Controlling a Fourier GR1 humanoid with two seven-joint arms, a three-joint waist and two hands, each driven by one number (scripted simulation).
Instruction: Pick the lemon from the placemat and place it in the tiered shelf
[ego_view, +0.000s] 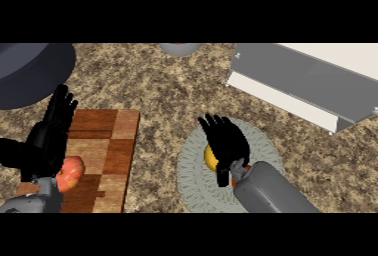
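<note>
Currently at the reach-and-grasp step: my right hand (227, 146) is over the lemon (211, 158), which sits on the round placemat (193, 186), near-centre on the worktop (159, 95). Fingers (215, 126) are straight and a bit spread, pointing far, not curled round the lemon, which peeks out at the palm's left side. Left hand (49, 136) rests open at the left, over the wooden board (111, 145). Tiered shelf (310, 82) is far right, well apart. Next, I'd judge: curl round the lemon, lift, carry it far-right to the shelf.
</note>
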